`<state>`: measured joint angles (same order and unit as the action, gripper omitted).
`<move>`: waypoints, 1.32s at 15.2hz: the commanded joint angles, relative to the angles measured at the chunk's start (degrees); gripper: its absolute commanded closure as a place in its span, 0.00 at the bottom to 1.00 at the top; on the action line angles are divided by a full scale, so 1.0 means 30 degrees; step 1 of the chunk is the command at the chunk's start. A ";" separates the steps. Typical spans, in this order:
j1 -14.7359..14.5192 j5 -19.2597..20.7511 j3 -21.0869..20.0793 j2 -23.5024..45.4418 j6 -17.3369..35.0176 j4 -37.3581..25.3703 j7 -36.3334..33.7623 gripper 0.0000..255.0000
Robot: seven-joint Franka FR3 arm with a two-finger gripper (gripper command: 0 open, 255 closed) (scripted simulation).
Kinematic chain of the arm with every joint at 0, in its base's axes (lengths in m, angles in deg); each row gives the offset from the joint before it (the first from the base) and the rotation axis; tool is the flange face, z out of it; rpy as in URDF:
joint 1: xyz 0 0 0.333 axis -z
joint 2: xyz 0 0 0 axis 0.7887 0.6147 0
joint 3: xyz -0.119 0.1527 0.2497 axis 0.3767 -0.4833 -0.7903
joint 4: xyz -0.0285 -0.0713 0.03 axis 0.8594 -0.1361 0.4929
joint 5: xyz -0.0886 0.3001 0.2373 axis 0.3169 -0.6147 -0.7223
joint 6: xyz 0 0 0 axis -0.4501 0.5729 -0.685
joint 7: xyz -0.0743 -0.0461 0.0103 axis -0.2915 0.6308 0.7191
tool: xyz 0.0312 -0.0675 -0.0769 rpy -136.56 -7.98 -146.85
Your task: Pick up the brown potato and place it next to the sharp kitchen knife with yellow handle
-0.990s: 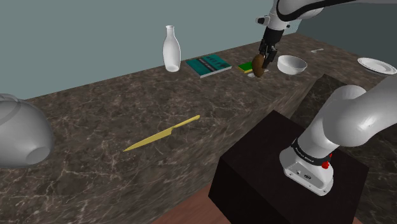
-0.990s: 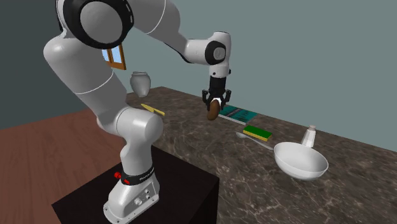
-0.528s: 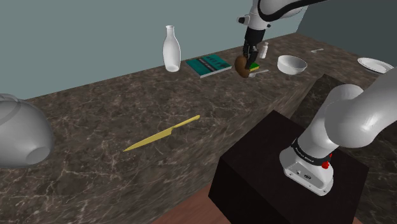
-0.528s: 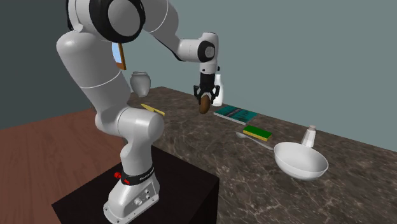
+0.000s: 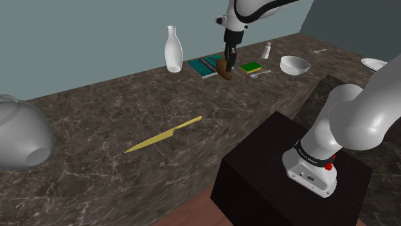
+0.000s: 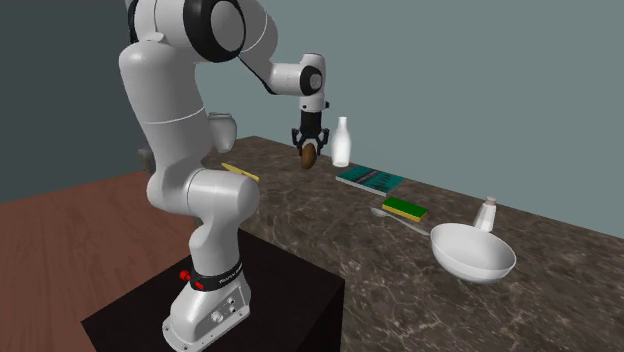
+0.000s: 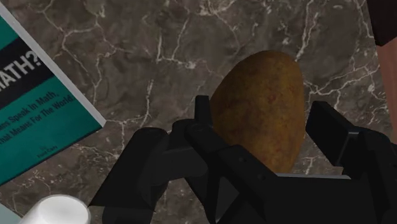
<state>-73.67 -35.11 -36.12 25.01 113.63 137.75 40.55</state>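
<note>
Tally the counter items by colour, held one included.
White: 7 (jar, bottle, shaker, bowl, spoon, plate, unclear small item)
Yellow: 1 (knife)
Brown: 1 (potato, in gripper)
Teal: 1 (book)
Green-yellow: 1 (sponge)
Total: 11

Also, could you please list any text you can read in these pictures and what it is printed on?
"MATH?" on the teal rectangular book's cover, its start cut off.
"Speak In Math," and "Means For The World" beneath, starts cut off.
Black band on the white arm's base: lettering too small to read.
</note>
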 commanded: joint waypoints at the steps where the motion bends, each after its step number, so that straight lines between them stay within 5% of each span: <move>1: -0.0382 -0.0374 -0.0357 0.0879 0.0021 -0.0836 -0.0533 1.00; 11: -0.1983 -0.1809 -0.1949 0.5905 -0.0711 -0.6548 -0.3072 1.00; 20: -0.2970 -0.2525 -0.2941 1.1442 -0.2780 -1.4199 -0.5158 1.00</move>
<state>-82.37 -42.49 -44.69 57.28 106.53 98.47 25.71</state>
